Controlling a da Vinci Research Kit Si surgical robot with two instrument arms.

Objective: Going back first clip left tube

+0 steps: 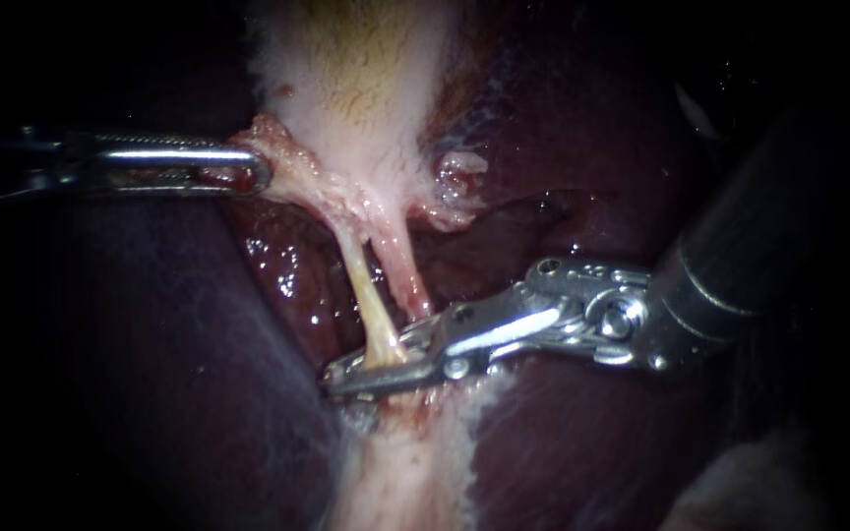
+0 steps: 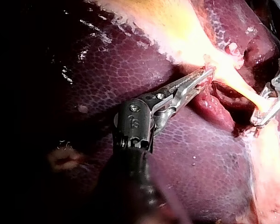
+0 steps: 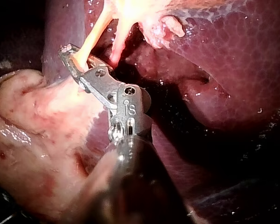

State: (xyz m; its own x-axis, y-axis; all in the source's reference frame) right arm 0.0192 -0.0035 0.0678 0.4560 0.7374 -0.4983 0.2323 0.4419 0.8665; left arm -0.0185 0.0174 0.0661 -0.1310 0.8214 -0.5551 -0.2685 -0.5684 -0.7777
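Two tubes run down from the pale gallbladder [image 1: 356,79]: the yellowish left tube [image 1: 371,305] and the pinker right tube [image 1: 405,270] beside it. My right instrument [image 1: 346,377] comes in from the right, and its jaws are shut on the left tube low down, near the pale tissue. No clip shows on either tube. The right wrist view shows the left tube [image 3: 95,30] running into those jaws [image 3: 70,56]. My left instrument [image 1: 253,172] is shut on the ragged edge of the gallbladder and holds it off to the left, as the left wrist view also shows [image 2: 203,77].
Dark liver [image 1: 150,374] lies on both sides of the tubes, with a wet hollow behind them. A strip of pale fatty tissue [image 1: 405,472] runs below my right instrument's jaws. A small frayed knob of tissue [image 1: 459,172] sits right of the gallbladder's neck.
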